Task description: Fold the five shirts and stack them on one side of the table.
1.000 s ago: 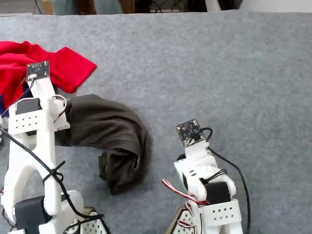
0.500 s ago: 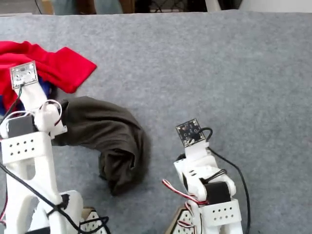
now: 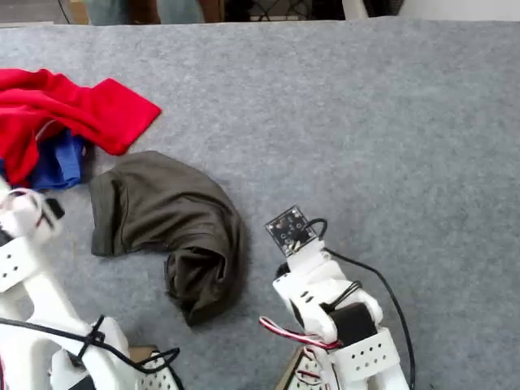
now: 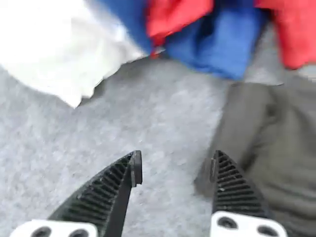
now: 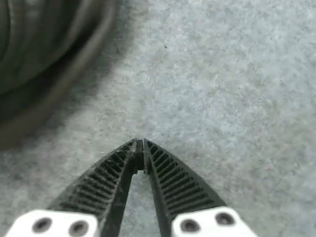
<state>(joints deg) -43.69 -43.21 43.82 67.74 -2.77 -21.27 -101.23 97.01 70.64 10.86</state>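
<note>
crumpled dark-olive cloth shirt [image 4: 266, 128] just beside left gripper [image 4: 175, 165] | spread wide, empty | right gripper [image 5: 139, 148] pinched closed, empty, near shirt

dark olive shirt [image 3: 175, 223]: crumpled, loosely doubled over, left-centre of table | red shirt [image 3: 73, 114]: rumpled, far-left, overlapping blue shirt [image 3: 57, 162] | white shirt [image 4: 54, 54]: bunched beside the blue

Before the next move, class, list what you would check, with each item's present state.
1. Left jaws open, empty: ok.
2. Right jaws open: not ok, shut over the table.
3. Dark shirt laid flat: not ok, bunched.
4. All five shirts found: cannot tell; red shirt, blue shirt, white shirt and the dark one show.
5. Folded stack begun: not ok; red and blue lie heaped.
</note>
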